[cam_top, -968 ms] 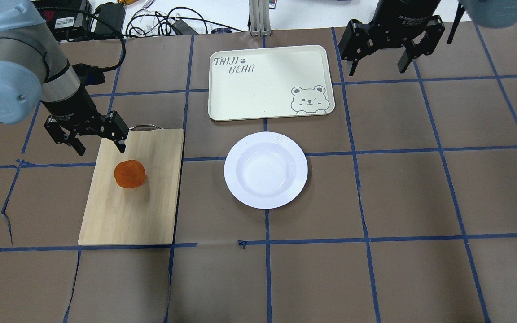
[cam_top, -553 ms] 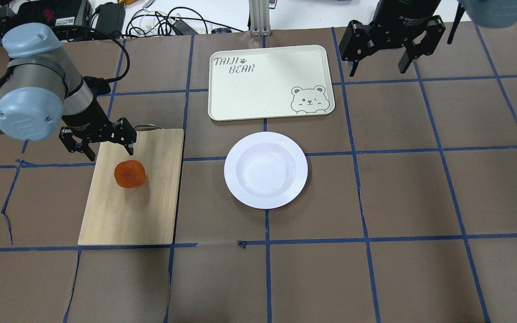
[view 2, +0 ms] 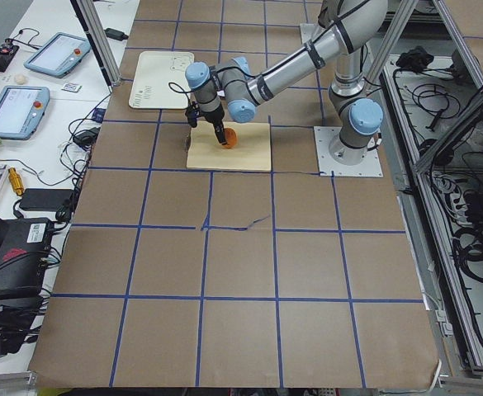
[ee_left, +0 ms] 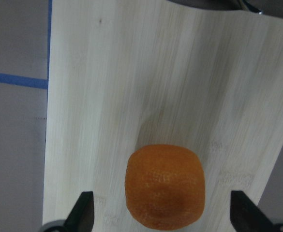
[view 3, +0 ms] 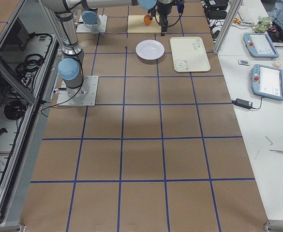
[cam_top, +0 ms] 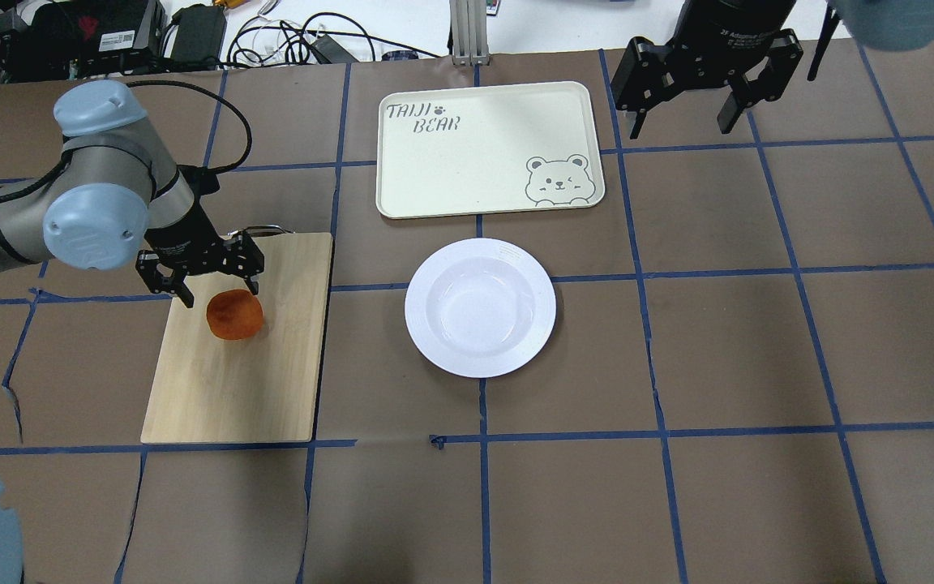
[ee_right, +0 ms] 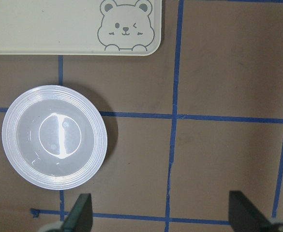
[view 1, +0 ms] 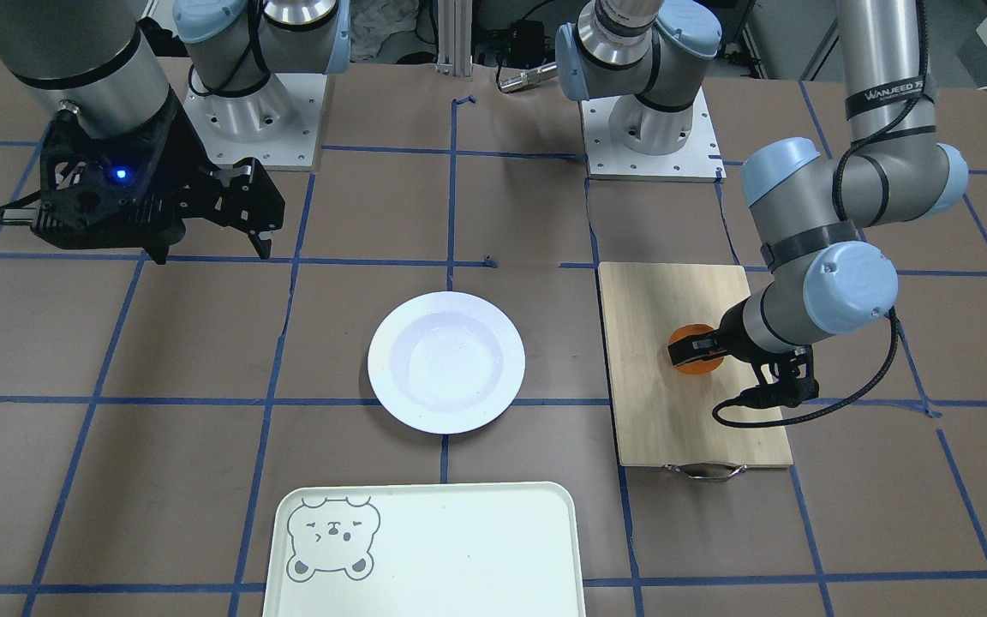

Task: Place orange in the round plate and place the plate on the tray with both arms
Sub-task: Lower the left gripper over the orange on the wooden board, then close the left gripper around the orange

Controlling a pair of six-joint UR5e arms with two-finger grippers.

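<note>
The orange (cam_top: 233, 316) (view 1: 699, 368) lies on a wooden cutting board (cam_top: 232, 389). My left gripper (cam_top: 220, 294) (view 1: 695, 351) hangs open just over it. In the left wrist view the orange (ee_left: 164, 191) sits between the two fingertips of the left gripper (ee_left: 161, 217), with gaps on both sides. The round plate (cam_top: 422, 280) (view 1: 386, 343) (ee_right: 10, 145) is white and holds nothing, at mid-table. The tray (cam_top: 475, 162) (view 1: 459, 548) (ee_right: 44, 29) lies just beyond it, bare. My right gripper (cam_top: 683, 126) (view 1: 211, 248) (ee_right: 161, 215) hovers open and high, to the tray's right.
The cutting board (view 1: 656, 411) (ee_left: 131, 72) has a metal handle (view 1: 703, 470) on its far end. Blue tape lines grid the brown table. Cables and boxes (cam_top: 191, 32) sit past the far edge.
My left arm has come down toward the orange, bringing the open gripper from higher up to just over the fruit. The right arm has not moved.
</note>
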